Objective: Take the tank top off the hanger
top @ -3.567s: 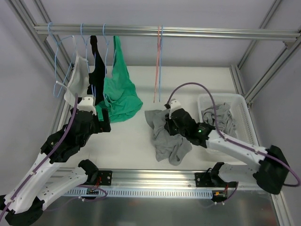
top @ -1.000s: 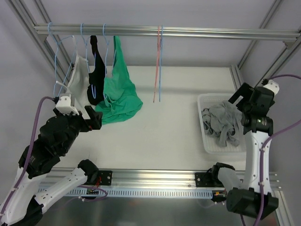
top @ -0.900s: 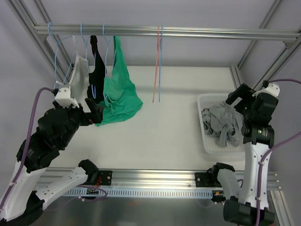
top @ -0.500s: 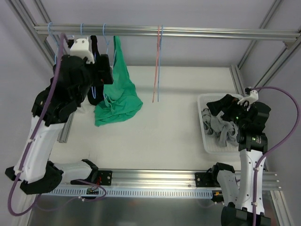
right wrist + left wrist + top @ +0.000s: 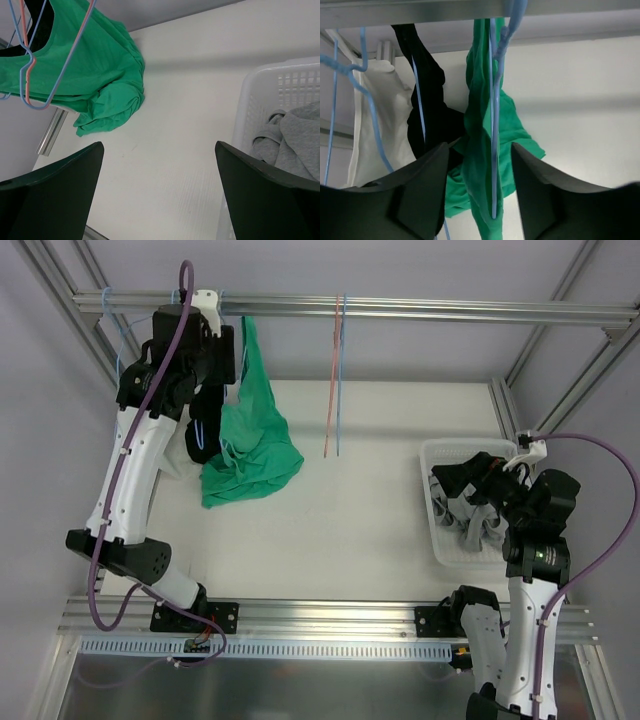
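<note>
Left gripper [image 5: 480,150] is open and empty, its jaws either side of the green tank top [image 5: 255,440], apparently not touching it. The top hangs on a blue hanger [image 5: 494,125] from the rail [image 5: 400,308], beside one black top [image 5: 207,410] and one white top [image 5: 390,115]. Two bare hangers [image 5: 335,380] hang further right. The table [image 5: 370,510] is open between the tops and the white basket [image 5: 250,100], where the right gripper [image 5: 159,145] hovers spread wide, holding nothing.

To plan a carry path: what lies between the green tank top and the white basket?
Top view: between tank top and basket, bare table; above it hang two empty hangers, pink and blue.
</note>
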Available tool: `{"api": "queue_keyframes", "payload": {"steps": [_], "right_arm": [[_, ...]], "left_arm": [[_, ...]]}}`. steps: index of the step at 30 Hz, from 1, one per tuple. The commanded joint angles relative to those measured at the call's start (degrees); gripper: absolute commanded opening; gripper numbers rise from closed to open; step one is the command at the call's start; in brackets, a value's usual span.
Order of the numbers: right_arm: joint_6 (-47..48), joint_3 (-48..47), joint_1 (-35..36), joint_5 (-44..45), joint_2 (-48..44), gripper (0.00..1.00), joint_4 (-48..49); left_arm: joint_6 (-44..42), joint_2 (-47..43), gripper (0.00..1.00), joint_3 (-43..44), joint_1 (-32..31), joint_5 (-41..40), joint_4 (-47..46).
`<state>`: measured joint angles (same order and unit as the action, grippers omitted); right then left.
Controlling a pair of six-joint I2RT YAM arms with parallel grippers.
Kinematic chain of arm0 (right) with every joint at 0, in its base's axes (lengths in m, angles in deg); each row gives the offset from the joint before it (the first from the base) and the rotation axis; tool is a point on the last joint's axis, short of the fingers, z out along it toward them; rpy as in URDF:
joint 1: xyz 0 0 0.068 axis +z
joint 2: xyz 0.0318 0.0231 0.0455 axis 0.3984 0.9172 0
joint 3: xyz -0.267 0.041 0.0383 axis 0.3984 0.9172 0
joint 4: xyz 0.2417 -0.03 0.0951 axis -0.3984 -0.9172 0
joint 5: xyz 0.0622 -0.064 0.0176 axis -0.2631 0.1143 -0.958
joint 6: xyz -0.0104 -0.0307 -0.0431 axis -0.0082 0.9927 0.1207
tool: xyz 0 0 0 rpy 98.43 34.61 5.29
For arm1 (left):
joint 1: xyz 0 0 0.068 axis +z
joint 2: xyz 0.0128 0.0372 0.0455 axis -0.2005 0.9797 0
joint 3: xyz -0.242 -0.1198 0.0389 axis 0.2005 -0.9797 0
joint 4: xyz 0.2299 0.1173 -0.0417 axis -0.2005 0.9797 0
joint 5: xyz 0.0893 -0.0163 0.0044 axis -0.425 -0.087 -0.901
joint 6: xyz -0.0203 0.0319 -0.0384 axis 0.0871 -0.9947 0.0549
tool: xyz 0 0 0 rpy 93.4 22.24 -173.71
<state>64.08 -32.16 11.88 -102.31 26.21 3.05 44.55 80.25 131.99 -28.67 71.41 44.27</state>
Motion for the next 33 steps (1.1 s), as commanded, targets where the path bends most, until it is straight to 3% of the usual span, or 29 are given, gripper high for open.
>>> {"api": "queue_keyframes", "payload": {"steps": [1,3,7,8,9,16,25,33], "right_arm": [[0.77,0.37,0.7,-1.83,-0.53,1.0,2.49],[0.77,0.45,1.05,-1.75,-0.62,1.0,2.4],[0.77,0.72,1.31,-1.48,-1.15,1.0,2.49],[0.86,0.81,1.31,-1.4,-1.32,0.99,2.57],[0.86,0.89,1.4,-1.22,-1.58,1.0,2.58],[0.94,0.89,1.31,-0.96,-1.85,1.0,2.66],[0.24,0.89,1.31,-1.04,-2.03,0.99,3.37],[-0.29,0.72,1.4,-1.74,-2.38,0.99,3.98]], "left_arm": [[-1.03,1.18,0.51,0.85,0.67,6.56,0.06],[-0.59,1.71,0.38,0.33,0.67,6.39,0.06],[-0.94,1.97,0.33,0.67,0.76,5.07,-0.2],[-1.12,2.32,0.29,1.2,0.76,4.64,-0.2],[-1.29,2.5,0.18,1.38,0.84,4.63,-0.2],[-0.59,2.59,0.0,2.96,0.76,3.93,-0.29],[3.45,-1.8,0.0,6.12,0.76,4.54,-0.91],[6.79,-5.67,0.0,4.9,0.76,10.34,-1.52]]}}
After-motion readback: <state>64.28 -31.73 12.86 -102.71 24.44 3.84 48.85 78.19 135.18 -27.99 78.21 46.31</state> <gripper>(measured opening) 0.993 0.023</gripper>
